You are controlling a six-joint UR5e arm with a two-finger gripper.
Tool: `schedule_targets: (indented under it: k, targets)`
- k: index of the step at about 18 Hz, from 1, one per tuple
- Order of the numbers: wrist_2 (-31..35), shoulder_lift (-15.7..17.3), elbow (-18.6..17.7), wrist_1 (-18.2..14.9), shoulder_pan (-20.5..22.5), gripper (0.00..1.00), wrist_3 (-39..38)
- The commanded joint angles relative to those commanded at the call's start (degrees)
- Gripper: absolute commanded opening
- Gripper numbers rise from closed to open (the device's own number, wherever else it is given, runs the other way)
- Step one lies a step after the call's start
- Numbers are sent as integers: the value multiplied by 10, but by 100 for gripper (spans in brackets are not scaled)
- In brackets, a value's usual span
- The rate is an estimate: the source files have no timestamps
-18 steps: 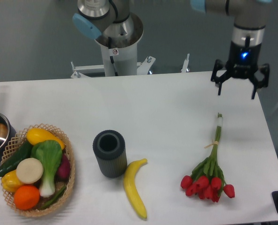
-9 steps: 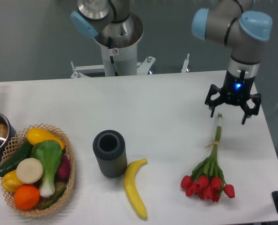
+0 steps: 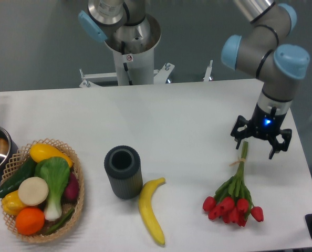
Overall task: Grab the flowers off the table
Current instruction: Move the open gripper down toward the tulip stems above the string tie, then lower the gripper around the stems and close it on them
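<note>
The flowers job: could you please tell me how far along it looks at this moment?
Done: the tool is over the pale stem ends of the flowers, jaws open. In hand: the approach only; nothing is gripped. Left: closing on the stems and lifting, since the whole bunch lies flat on the table, right of the banana.

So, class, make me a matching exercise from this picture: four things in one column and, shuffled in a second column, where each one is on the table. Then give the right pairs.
Things:
1. flowers
2. banana
3. basket
4. tool

Places:
A. near the table's left edge, filled with vegetables
B. open, above the pale stem ends
C. lying near the right edge, red heads toward the front
D. just right of the dark ribbed cup

Pairs: 1-C, 2-D, 3-A, 4-B
</note>
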Motion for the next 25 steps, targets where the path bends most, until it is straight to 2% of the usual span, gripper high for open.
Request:
schedule_targets:
  k: [9,19,25]
  targets:
    - [0,-47,11,21,-19,100,-7]
    - [0,-61,8,33,-21,100,3]
    - [1,-69,10,33,-27,85,4]
